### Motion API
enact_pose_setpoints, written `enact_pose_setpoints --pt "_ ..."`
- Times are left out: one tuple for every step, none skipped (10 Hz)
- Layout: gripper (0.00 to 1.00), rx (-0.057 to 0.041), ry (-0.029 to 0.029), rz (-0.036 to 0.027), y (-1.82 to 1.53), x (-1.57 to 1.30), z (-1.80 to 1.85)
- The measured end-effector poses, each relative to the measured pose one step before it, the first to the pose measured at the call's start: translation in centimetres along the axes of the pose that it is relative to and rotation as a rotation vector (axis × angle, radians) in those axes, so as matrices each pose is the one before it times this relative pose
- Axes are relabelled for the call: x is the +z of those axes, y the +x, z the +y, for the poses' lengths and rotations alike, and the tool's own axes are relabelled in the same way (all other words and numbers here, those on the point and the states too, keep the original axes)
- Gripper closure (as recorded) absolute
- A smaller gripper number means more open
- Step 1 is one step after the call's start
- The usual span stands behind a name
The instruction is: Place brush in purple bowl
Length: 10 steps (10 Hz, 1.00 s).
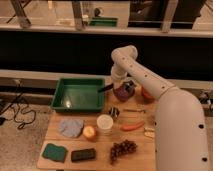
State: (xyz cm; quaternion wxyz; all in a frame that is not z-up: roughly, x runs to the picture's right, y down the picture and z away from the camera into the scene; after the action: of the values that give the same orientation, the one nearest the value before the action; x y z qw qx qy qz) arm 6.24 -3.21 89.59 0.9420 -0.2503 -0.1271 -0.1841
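One white arm [170, 105] fills the right side, bending up and back down toward the far right part of a wooden table [102, 159]. On the table's far left, a large green tray [77, 80].

Nearer the front, some close together:
- a crumpled blue cloth [71, 127]
- a bunch of dark grapes [122, 148]
- a green sponge [55, 152]
- a black block [83, 155]
- a white cup [105, 122]
- a carrot [132, 126]
- a round red-and-yellow fruit [89, 132]
- a thin metal utensil [134, 110]

Just right of the tray, a small dark purple bowl [122, 94], partly covered by the gripper [127, 87] directly above it. Fingers clenched on the brush [106, 89].

Brush up off the table, at the bowl's left side. Long axis roughly left to right, slightly tilted. Slim black handle pointing left toward the tray, with its free tip lower and reaching over the tray's right wall. Other end rising into the gripper. Pale head hidden behind the gripper; cannot tell whether it touches the bowl.
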Motion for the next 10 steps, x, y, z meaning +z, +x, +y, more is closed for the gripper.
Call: enact_pose_setpoints --pt "1.00 -0.00666 0.00261 -0.00064 -0.109 0.209 -0.505" --pt "1.00 -0.00536 -0.00005 -0.00186 -0.196 0.209 -0.415" --pt "1.00 -0.00059 0.00036 -0.00301 0.176 0.206 -0.270" --pt "1.00 0.00141 -0.00103 -0.00215 0.170 0.163 -0.009" --pt "1.00 0.00399 -0.00330 -0.00264 0.320 0.191 0.146" --pt "1.00 0.00323 -0.00055 -0.00351 0.157 0.220 0.023" --pt "1.00 0.00398 -0.00049 -0.00442 0.117 0.200 0.034" --pt "1.00 0.00273 -0.00079 -0.00421 0.051 0.194 0.072" --pt "1.00 0.00427 -0.00048 -0.00409 0.159 0.145 0.134" --pt "1.00 0.00251 -0.00116 -0.00336 0.128 0.144 0.124"
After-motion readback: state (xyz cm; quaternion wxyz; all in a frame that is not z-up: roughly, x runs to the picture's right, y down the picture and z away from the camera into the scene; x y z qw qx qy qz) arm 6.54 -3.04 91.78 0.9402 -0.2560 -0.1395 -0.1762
